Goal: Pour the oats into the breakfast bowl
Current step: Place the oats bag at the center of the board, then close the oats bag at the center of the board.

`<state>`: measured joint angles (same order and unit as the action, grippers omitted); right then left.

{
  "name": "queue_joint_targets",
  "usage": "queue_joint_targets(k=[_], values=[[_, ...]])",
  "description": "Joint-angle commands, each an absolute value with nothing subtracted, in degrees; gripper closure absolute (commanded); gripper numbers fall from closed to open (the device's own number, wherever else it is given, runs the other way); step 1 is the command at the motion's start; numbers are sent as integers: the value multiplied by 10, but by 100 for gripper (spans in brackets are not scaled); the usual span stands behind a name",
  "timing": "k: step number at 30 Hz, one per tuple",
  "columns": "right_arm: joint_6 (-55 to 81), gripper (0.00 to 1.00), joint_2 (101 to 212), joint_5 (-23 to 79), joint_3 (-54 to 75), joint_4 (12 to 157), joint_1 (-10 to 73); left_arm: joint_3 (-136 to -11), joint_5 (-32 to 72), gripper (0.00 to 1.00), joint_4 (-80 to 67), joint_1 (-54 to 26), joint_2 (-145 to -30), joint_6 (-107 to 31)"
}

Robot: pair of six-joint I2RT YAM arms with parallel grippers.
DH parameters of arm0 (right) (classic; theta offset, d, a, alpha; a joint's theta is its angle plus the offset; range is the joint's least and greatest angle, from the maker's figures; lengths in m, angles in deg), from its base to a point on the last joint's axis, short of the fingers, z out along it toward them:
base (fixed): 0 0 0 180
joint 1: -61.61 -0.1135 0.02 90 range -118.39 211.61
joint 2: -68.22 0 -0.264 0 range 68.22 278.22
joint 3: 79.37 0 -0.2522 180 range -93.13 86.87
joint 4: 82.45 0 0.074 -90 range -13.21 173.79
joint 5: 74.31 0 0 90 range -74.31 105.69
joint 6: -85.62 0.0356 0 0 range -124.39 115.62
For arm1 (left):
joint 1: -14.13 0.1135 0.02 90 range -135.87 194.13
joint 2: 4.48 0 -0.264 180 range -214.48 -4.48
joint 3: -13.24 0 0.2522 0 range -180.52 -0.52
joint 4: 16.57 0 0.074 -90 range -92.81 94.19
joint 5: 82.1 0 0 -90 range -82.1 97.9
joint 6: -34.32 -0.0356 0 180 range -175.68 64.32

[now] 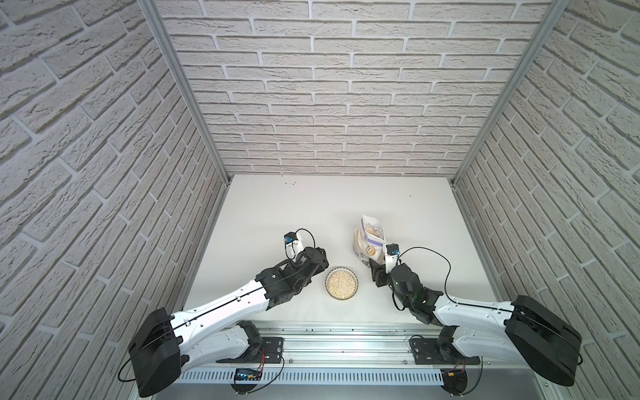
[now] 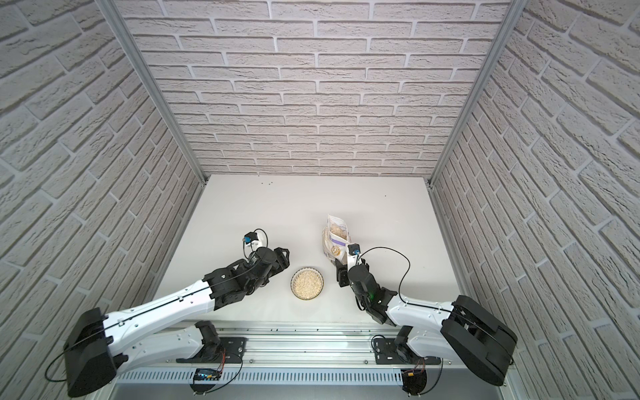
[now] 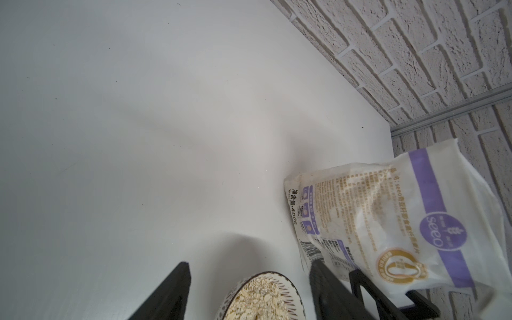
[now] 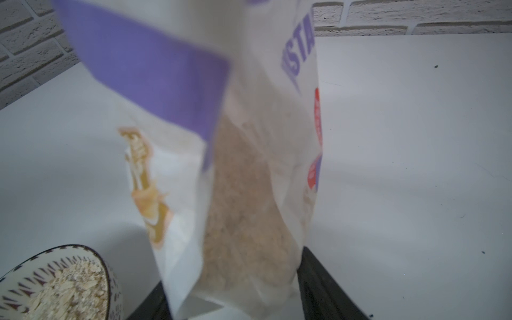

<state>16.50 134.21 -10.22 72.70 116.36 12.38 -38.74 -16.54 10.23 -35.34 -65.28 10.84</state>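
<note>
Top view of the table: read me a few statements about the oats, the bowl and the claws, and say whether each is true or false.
1. The breakfast bowl already holds oats. True.
2. The oat pouch lies flat on the table. False: it stands upright.
3. The left claw is shut on the bowl. False: its jaws are wide apart and hold nothing.
4. The pouch sits between the fingers of the right claw. True.
5. The bowl is nearer the back wall than the pouch. False: the pouch is farther back, and the bowl is closer to the robot's base.
</note>
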Motion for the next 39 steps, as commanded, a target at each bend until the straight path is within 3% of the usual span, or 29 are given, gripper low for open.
queue_joint_targets(k=[1, 2, 5, 11, 19, 29, 35, 39], values=[[184, 28, 1269, -109, 727, 1094, 127, -377, -179, 29, 84, -355, -642, 112], [186, 17, 1243, -108, 720, 1054, 127, -376, -180, 29, 85, -355, -640, 112], [188, 2, 1158, -95, 680, 900, 127, -372, -184, 28, 86, -354, -634, 107], [181, 1, 1094, -35, 522, 627, 126, -376, -194, 28, 102, -351, -632, 92], [159, 1, 1320, -80, 228, 353, 130, -374, -196, 28, 109, -354, -627, 84], [77, 1, 1517, -51, 94, 326, 179, -368, -178, 27, 98, -359, -614, 62], [57, 28, 1573, 0, 70, 346, 193, -372, -174, 27, 91, -361, -624, 55], [59, 79, 1593, 7, 36, 325, 196, -381, -166, 27, 84, -361, -634, 53]])
